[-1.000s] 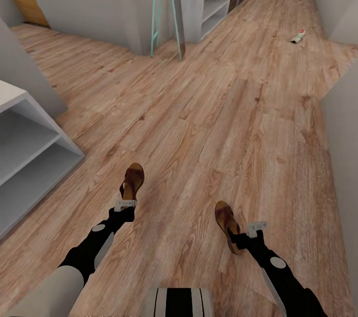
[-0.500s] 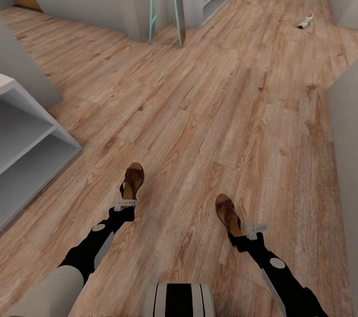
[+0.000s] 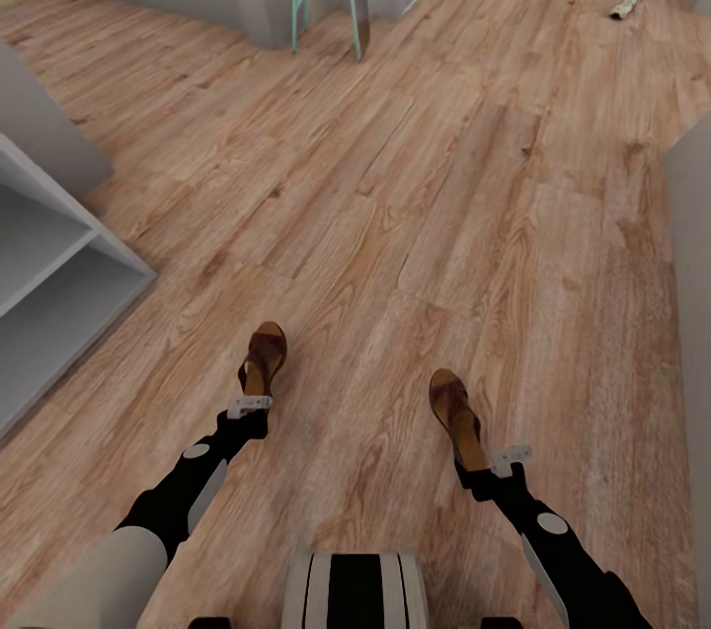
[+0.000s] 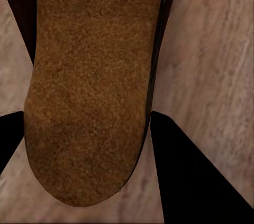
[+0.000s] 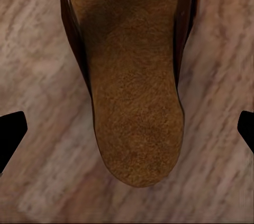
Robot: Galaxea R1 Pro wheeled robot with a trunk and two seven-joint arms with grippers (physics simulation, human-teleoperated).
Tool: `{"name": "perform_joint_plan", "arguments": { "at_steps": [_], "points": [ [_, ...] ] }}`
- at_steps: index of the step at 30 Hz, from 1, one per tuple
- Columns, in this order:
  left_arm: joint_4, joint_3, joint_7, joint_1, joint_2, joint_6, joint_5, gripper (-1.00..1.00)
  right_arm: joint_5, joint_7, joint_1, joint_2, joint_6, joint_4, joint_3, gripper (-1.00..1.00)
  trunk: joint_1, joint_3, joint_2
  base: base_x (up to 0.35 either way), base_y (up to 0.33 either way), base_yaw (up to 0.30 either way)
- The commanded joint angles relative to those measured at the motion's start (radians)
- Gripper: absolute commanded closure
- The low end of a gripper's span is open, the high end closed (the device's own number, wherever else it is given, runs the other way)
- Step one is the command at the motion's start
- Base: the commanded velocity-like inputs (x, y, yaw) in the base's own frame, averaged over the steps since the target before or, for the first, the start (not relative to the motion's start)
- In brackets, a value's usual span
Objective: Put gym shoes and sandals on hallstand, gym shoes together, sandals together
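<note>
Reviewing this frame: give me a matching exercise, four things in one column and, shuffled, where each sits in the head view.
Things:
1. sandal at the left gripper
2. sandal at the right gripper
3. gym shoe
4. hallstand

Places:
A. far up the corridor floor, toward the right
B. at the left edge, its open shelves showing
C. at the tip of the robot's left arm, near
D. at the tip of the robot's right arm, near

Pairs: 1-C, 2-D, 3-A, 4-B

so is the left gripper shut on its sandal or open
Shut on it: the left gripper has both dark fingers pressed against the sandal heel edges.
</note>
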Motion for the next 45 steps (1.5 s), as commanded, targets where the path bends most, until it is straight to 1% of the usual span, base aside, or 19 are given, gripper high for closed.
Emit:
{"name": "perform_joint_plan", "arguments": {
  "at_steps": [1,5,9,10,11,12,13,14,15,19,24,45],
  "points": [
    [-0.001,-0.005,-0.001,0.0,0.001,0.001,0.007,1.0,0.004,0.002,0.0,0.0,-0.003,0.0,0.0,-1.0,0.0,-0.006,0.0,0.0,0.0,0.0],
    [-0.01,-0.005,0.0,0.0,0.001,-0.003,0.006,1.0,0.004,0.002,-0.001,0.0,-0.003,0.0,-0.001,-1.0,0.002,-0.028,-0.001,0.0,0.0,0.0],
    [-0.061,-0.014,0.001,0.0,0.001,0.002,0.007,1.0,0.004,0.002,-0.001,0.0,-0.003,0.001,0.0,-1.0,0.004,-0.049,-0.002,0.0,0.0,0.0],
    [-0.09,-0.023,0.002,0.0,0.002,0.007,0.007,1.0,0.004,0.002,-0.001,0.0,-0.003,0.001,0.0,-1.0,0.004,-0.055,-0.003,0.0,0.0,0.0],
    [-0.137,-0.033,0.003,0.0,0.002,0.033,0.007,1.0,0.004,0.002,-0.001,0.0,-0.003,0.001,0.0,-1.0,0.005,-0.06,-0.003,0.0,0.0,0.0],
    [-0.162,-0.038,0.003,0.0,0.002,0.053,0.007,1.0,0.004,0.002,-0.001,0.0,-0.003,0.001,0.0,-1.0,0.005,-0.066,-0.003,0.0,0.0,0.0],
    [-0.209,-0.044,0.003,0.0,0.002,0.092,0.007,1.0,0.004,0.002,-0.001,0.0,-0.003,0.001,-0.001,-1.0,0.006,-0.071,-0.003,0.0,0.0,0.0],
    [-0.232,-0.046,0.003,0.0,0.002,0.11,0.007,1.0,0.004,0.002,-0.001,0.0,-0.003,0.001,-0.001,-1.0,0.006,-0.076,-0.003,0.0,0.0,0.0],
    [-0.273,-0.05,0.004,0.0,0.002,0.143,0.007,1.0,0.004,0.002,-0.001,0.0,-0.003,0.002,-0.001,-1.0,0.006,-0.082,-0.004,0.0,0.0,0.0],
    [-0.349,-0.053,0.004,0.0,0.002,0.193,0.007,1.0,0.004,0.002,-0.001,0.0,-0.003,0.002,0.0,-1.0,0.008,-0.102,-0.005,0.0,0.0,0.0],
    [-0.382,-0.054,0.004,0.0,0.003,0.213,0.007,1.0,0.005,0.002,-0.001,0.0,-0.003,0.001,0.0,-1.0,0.011,-0.122,-0.006,0.0,0.0,0.0],
    [-0.396,-0.057,0.005,0.006,0.003,0.216,0.006,1.0,0.006,0.002,-0.001,0.0,-0.004,-0.002,0.0,-1.0,0.011,-0.123,-0.006,0.003,0.0,0.0]
  ]
}}
